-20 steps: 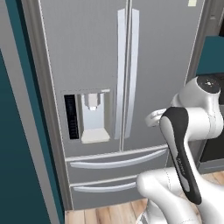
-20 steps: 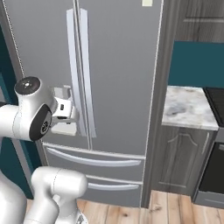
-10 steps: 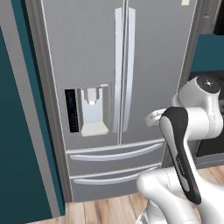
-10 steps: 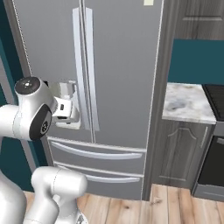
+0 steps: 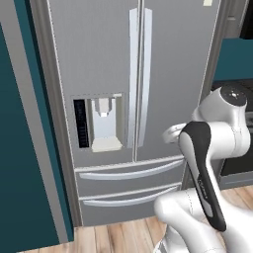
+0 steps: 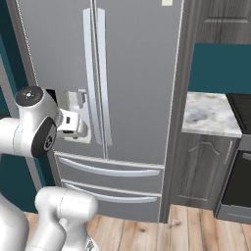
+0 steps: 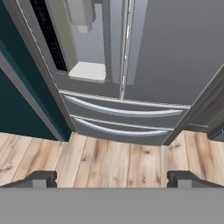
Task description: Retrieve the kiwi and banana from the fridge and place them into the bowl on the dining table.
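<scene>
The fridge [image 5: 168, 74] stands shut straight ahead of me, grey-silver, with two long pale handles [image 5: 134, 74] at the door seam. A dispenser [image 5: 104, 123] sits in its left door above two bottom drawers [image 5: 128, 174]. My arm is folded in front of it, the hand [image 6: 72, 122] at dispenser height, a short way off the doors. In the hand view my gripper [image 7: 113, 179] is open and empty, looking down at the drawers [image 7: 122, 111] and floor. The kiwi, banana, bowl and dining table are out of view.
A teal wall [image 5: 20, 173] runs close along the fridge's left side. To the right are a dark cabinet with a marble counter [image 6: 208, 115] and an oven [image 6: 240, 176]. Wooden floor [image 7: 113, 157] lies in front of the fridge.
The whole picture has shifted a little, with more floor showing under the fridge, so the camera moved with the base. The arm keeps its pose and the jaws stay open.
</scene>
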Available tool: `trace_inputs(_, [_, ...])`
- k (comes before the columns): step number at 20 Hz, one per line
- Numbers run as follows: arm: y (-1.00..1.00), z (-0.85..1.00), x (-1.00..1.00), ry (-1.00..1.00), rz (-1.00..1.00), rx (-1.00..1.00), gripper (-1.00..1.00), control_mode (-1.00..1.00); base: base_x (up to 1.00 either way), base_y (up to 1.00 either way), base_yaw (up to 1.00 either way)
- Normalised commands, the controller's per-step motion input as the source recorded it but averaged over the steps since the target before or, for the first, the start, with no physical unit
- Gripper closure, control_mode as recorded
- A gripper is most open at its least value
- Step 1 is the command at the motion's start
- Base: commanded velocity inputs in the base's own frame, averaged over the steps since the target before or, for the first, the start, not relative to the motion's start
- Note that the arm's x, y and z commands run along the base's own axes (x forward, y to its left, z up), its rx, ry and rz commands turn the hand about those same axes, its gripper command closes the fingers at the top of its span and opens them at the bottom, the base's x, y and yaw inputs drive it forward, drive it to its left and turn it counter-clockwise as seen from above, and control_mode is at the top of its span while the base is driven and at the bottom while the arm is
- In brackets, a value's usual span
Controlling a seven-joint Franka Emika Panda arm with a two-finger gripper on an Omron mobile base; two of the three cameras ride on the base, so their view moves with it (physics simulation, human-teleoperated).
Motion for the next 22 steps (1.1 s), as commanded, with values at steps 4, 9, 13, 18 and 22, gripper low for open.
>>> trace_inputs(4, [0.06,0.00,0.23,0.00,0.00,0.00,-1.00,-1.00,0.00,0.00,0.00])
trace_inputs(9, [0.00,0.00,0.41,0.00,-0.01,0.00,-1.00,-1.00,0.00,0.00,0.00])
trace_inputs(13, [-0.02,0.00,0.61,-0.12,-0.05,0.00,-1.00,-1.00,0.00,0.00,0.00])
trace_inputs(18, [-0.03,0.00,0.83,-0.13,-0.09,0.00,-1.00,-1.00,0.00,0.00,0.00])
trace_inputs(22, [-0.11,0.14,0.96,-0.01,-0.08,0.00,-1.00,-1.00,0.00,0.00,0.00])
